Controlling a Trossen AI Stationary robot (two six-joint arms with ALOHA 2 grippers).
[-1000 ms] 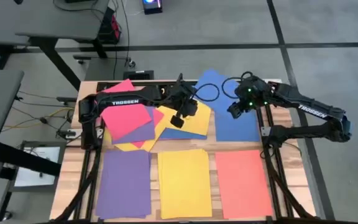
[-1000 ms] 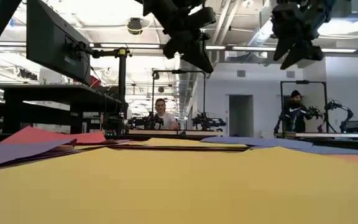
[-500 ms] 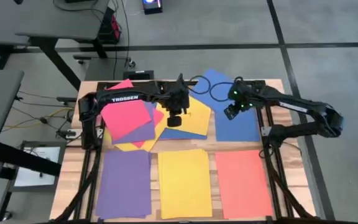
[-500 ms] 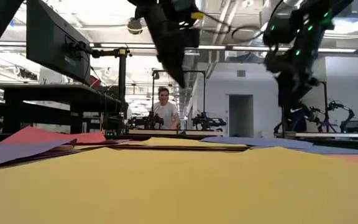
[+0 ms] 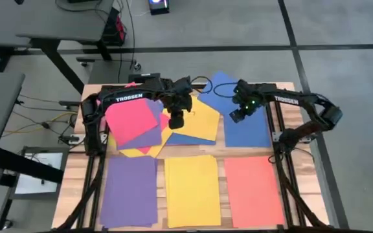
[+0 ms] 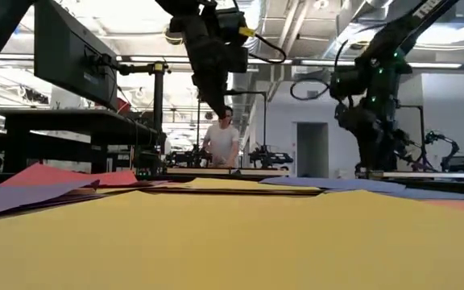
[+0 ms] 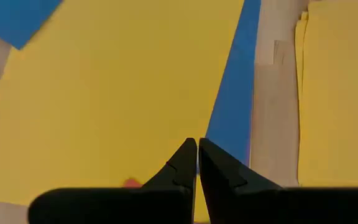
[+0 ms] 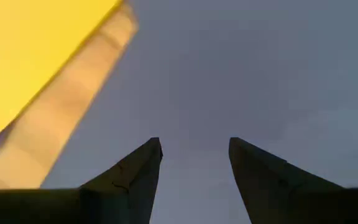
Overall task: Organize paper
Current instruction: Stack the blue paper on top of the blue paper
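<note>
Left gripper (image 5: 175,121), clenched empty, hangs over the loose yellow sheet (image 5: 203,123) in the unsorted pile (image 5: 138,126), right gripper (image 5: 236,116) spread over the blue sheet (image 5: 248,129); purple stack (image 5: 129,191), yellow stack (image 5: 192,189) and red-orange stack (image 5: 254,189) done, pile left, both arms reaching inward.

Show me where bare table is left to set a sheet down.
Little is left. Narrow wood strips run between the purple stack, yellow stack and orange stack, and a thin band lies between those stacks and the far papers. The far left is crowded: the mixed pile overlaps under the left gripper. The right gripper hangs over the blue sheet.
</note>
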